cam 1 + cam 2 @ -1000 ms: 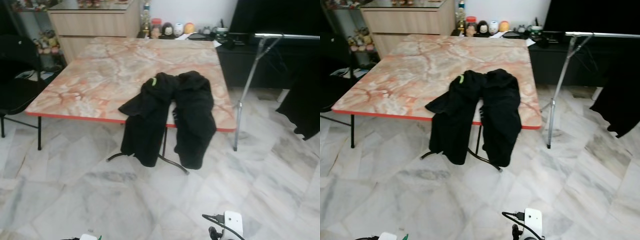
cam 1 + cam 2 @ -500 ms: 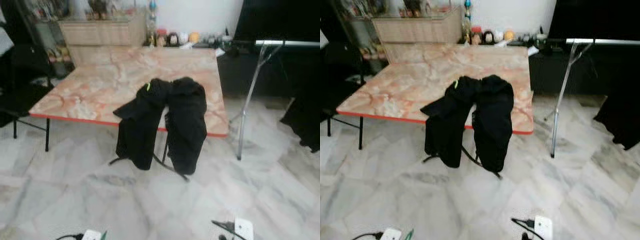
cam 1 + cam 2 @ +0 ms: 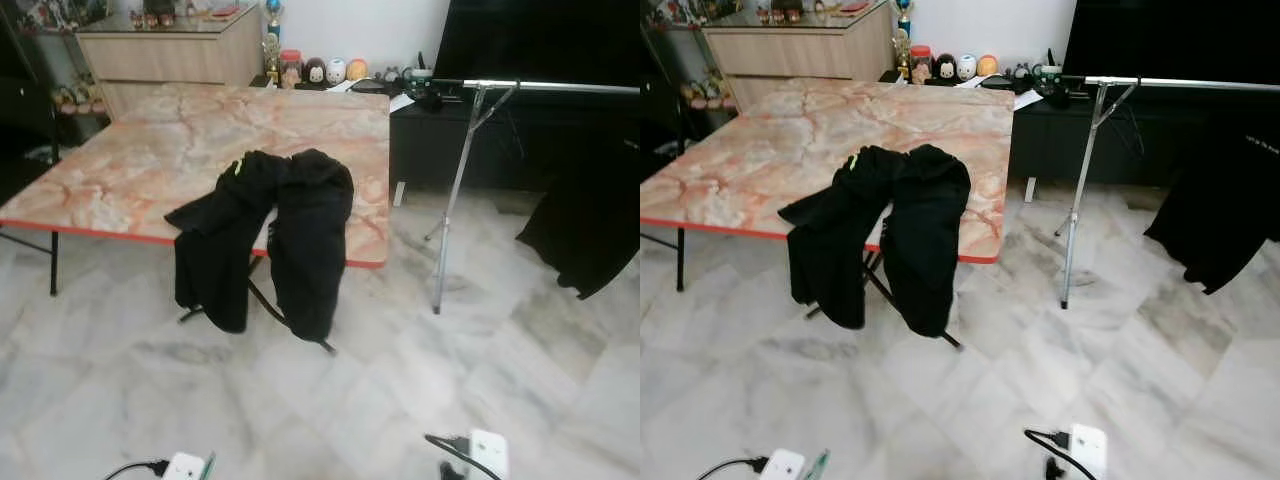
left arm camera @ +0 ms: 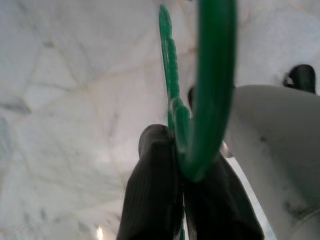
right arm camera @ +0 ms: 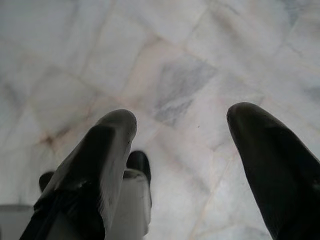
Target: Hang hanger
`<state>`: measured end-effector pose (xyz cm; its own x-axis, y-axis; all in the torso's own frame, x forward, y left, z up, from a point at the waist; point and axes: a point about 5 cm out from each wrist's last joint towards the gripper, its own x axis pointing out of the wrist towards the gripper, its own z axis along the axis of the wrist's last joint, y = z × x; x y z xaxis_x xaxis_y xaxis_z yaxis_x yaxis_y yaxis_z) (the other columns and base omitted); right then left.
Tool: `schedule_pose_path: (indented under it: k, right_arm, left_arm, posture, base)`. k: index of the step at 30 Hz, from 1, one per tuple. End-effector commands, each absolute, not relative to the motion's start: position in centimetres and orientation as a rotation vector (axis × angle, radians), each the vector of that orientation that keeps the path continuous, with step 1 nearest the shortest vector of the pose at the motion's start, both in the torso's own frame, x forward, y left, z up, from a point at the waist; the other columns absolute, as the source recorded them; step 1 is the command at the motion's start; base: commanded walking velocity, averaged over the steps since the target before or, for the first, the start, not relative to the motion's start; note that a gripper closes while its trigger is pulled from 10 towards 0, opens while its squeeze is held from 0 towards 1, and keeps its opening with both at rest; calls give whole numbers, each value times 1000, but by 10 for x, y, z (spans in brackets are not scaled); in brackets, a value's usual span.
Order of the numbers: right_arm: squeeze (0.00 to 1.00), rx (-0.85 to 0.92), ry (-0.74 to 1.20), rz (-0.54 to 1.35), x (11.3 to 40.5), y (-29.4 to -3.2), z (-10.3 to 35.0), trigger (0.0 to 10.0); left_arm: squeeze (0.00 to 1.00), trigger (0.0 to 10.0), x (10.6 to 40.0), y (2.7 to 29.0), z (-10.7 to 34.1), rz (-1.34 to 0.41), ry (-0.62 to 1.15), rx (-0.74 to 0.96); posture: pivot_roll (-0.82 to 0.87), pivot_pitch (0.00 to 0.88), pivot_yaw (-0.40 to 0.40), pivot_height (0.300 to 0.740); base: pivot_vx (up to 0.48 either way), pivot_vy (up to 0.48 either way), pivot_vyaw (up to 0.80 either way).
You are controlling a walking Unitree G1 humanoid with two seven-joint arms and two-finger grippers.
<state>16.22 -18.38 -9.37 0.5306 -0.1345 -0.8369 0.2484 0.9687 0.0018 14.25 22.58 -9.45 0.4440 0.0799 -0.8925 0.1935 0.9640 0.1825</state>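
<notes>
A green plastic hanger (image 4: pixel 212 90) is clamped between the two black fingers of my left gripper (image 4: pixel 182 152), which hangs low over the marble floor. A green tip of it (image 3: pixel 818 463) pokes up beside my left wrist at the bottom of the right eye view. My right gripper (image 5: pixel 180 125) is open over the floor with nothing between its fingers. A silver clothes rail (image 3: pixel 560 86) on a slanted pole (image 3: pixel 455 200) stands ahead to the right. A black garment (image 3: pixel 585 220) hangs from it.
A marble-patterned table (image 3: pixel 120 170) with a red edge stands ahead on the left. A black garment (image 3: pixel 265 230) is draped over its near edge. Behind are a wooden cabinet (image 3: pixel 160 45) and a black low unit (image 3: pixel 480 140). Open marble floor (image 3: pixel 400 380) lies between me and the rail.
The whole picture has shifted left, so the camera has turned right; more of the rail and the hanging garment shows. Both arms stay low.
</notes>
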Motion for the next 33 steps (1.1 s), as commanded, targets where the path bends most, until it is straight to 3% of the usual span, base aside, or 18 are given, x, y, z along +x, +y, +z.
schedule_pose_path:
  k: [1,7,9,14,18,27,29,31,33]
  right_arm:
    - [0,110,985,-241,161,-191,-93,10000]
    - [0,101,985,-234,161,-192,-93,10000]
    - [0,92,988,-227,161,-193,-93,10000]
    - [0,91,985,-222,162,-193,-93,10000]
    - [0,86,986,-215,162,-194,-93,10000]
    - [0,82,989,-210,161,-193,-93,10000]
    - [0,80,989,-210,161,-194,-93,10000]
    - [0,69,993,-202,161,-194,-93,10000]
    - [0,69,991,-202,161,-195,-93,10000]
  left_arm:
    - [0,10000,145,220,-95,-88,1099,269]
    - [0,10000,189,221,-73,-27,891,301]
    - [0,10000,225,225,-48,-1,707,286]
    - [0,10000,242,229,-30,32,569,225]
    - [0,10000,248,217,-25,-73,513,178]
    - [0,10000,223,221,-46,-126,662,300]
    - [0,10000,208,225,-57,-113,744,335]
    - [0,10000,174,240,-76,-17,926,340]
    - [0,10000,165,244,-79,-2,966,351]
  posture:
    - [-23,0,-16,740]
    - [-23,0,-21,740]
    - [-20,0,-22,740]
    - [-24,0,-23,740]
    - [-19,0,-23,740]
    - [-24,0,-16,740]
    - [-18,0,-26,740]
    - [-34,0,-26,740]
    - [-39,0,-25,740]
  base:
    - [0,-345,0]
    - [0,-345,0]
    - [0,0,0]
    - [0,0,0]
    - [0,0,0]
    - [0,0,0]
    - [0,0,0]
    - [0,0,0]
    - [0,0,0]
